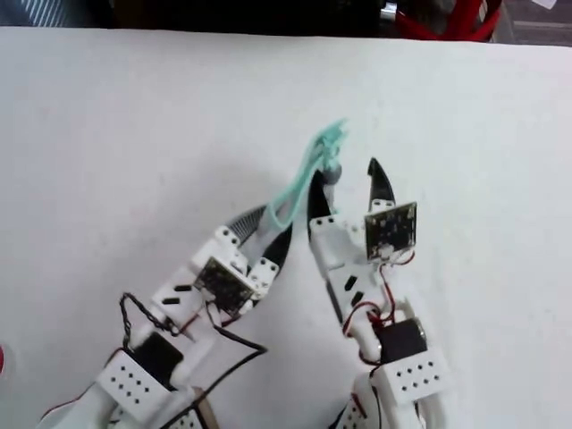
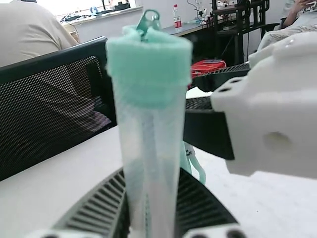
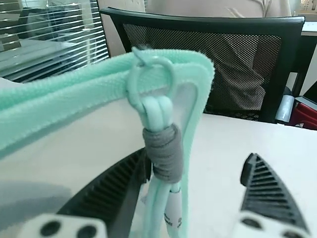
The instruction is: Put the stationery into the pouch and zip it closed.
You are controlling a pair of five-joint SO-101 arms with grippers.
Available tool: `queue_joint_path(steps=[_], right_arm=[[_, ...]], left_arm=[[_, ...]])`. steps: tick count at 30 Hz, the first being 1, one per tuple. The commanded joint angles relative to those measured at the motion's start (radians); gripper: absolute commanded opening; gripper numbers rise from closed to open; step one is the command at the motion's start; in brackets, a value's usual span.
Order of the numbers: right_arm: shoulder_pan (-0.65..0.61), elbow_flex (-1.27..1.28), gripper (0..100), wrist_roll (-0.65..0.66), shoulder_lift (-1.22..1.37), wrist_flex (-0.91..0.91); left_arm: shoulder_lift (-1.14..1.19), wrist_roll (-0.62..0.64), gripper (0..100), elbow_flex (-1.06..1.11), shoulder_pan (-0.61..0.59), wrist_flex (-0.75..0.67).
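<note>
Here my left pincer (image 2: 148,218) is clamped on the mint pouch (image 2: 148,74), holding it up on its edge over the white tabletop (image 1: 134,134). My right pincer (image 1: 349,189) stands open at the pouch's far end, one finger just beside the cord (image 3: 163,153) hanging from the zipper ring (image 3: 151,79), which sits at the pouch's corner.

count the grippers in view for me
2. The left gripper is shut on the pouch; the right gripper stands open beside it, by the zip pull.
</note>
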Motion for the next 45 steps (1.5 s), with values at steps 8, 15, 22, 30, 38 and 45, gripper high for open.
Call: queue_joint_path(steps=[8, 15, 22, 30, 38, 45], right_arm=[[-0.008, -0.091, 28.6, -0.002, 0.012, -0.027], [0.004, -0.092, 10.9, 0.025, 0.021, -0.05], [0.007, -0.091, 4.3, 0.043, 0.054, -0.117], [0.039, -0.081, 1.8, 0.066, -0.027, -0.042], [0.044, -0.086, 1.8, 0.069, -0.096, 0.119], [0.091, -0.087, 1.8, 0.071, -0.228, 0.252]], left_arm=[[-0.01, -0.011, 2, -0.028, 0.028, 0.0], [-0.01, -0.006, 2, -0.026, 0.028, 0.003], [-0.01, -0.008, 2, -0.026, 0.027, 0.003], [-0.01, -0.011, 2, -0.026, 0.022, -0.002], [-0.013, -0.011, 2, -0.031, 0.024, 0.003], [-0.012, -0.011, 2, -0.031, 0.022, 0.003]])
